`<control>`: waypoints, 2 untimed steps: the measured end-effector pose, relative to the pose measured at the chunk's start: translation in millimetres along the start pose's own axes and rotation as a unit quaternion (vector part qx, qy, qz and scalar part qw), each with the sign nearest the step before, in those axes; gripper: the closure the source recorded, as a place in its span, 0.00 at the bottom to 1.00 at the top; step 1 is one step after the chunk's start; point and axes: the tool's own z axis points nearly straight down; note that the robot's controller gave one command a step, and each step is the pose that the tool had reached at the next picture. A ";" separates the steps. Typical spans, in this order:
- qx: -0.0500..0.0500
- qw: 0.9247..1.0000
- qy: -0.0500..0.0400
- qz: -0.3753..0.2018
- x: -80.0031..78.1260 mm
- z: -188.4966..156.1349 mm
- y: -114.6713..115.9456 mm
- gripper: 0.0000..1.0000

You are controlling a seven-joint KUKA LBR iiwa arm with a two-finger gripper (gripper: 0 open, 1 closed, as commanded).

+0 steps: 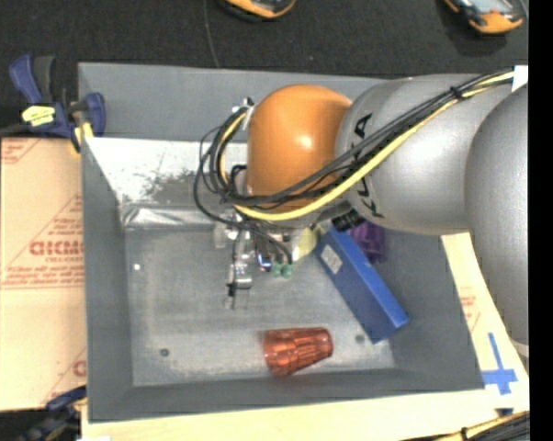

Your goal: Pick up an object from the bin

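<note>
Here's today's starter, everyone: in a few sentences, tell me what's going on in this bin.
A robot arm with an orange wrist cover reaches into the grey metal bin from the right. Its gripper hangs low over bare floor near the bin's middle, and no object can be seen in it. A long blue box lies slantwise to its right, with a purple thing partly hidden behind it. A reddish ribbed cup lies on its side near the front wall. Nothing looks picked up yet.

arm [442,154] — extends in from right | orange wrist cover [295,141] — cables looped round | gripper [239,278] pointing down
</note>
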 end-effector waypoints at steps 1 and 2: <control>-0.001 1.000 -0.004 0.002 -1.8 -4.7 -0.7 0.00; 0.000 0.998 -0.006 -0.060 -43.5 62.3 -80.8 0.00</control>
